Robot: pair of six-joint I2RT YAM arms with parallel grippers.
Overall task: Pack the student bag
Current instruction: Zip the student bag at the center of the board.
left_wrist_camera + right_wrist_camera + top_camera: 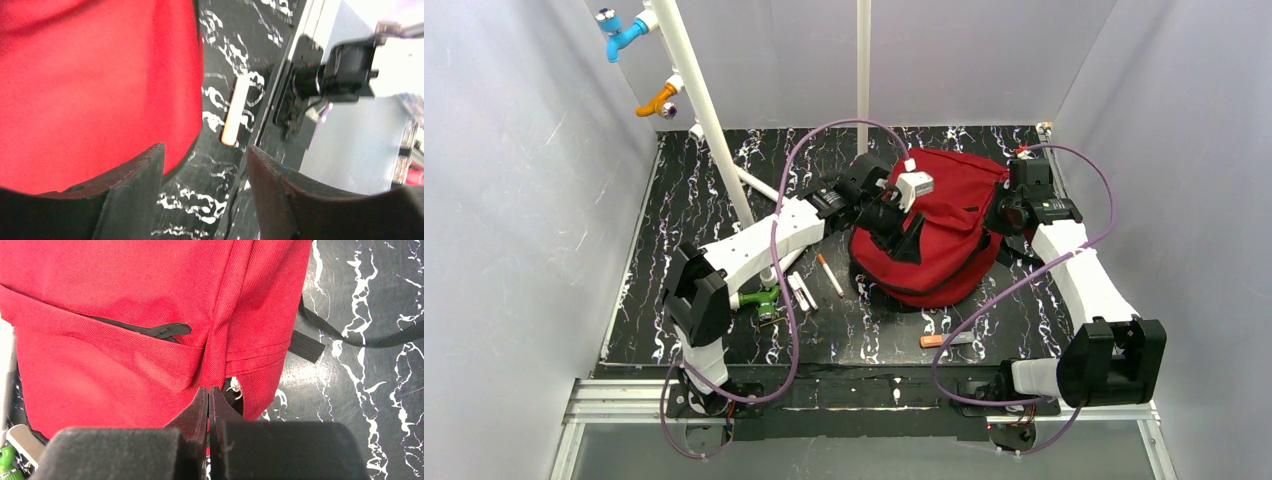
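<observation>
The student bag point(944, 235) is a dark-red backpack lying at the middle right of the black marbled table point(694, 200). My left gripper point(904, 240) hangs over the bag's left end. In the left wrist view this gripper point(205, 152) is open with nothing between its fingers, and the bag point(90, 85) is to its left. My right gripper point(1004, 215) is at the bag's right side. In the right wrist view its jaws point(208, 389) are shut on a seam fold of the bag point(125, 305), just left of a metal zip pull point(235, 390).
A white pen with an orange tip point(944, 341) point(235, 117) lies near the front edge. Two more pens point(830, 275) point(802, 292) and a green item point(764, 300) lie left of the bag. A white pipe frame point(709, 120) rises at back left. Black bag straps point(360, 340) trail on the table.
</observation>
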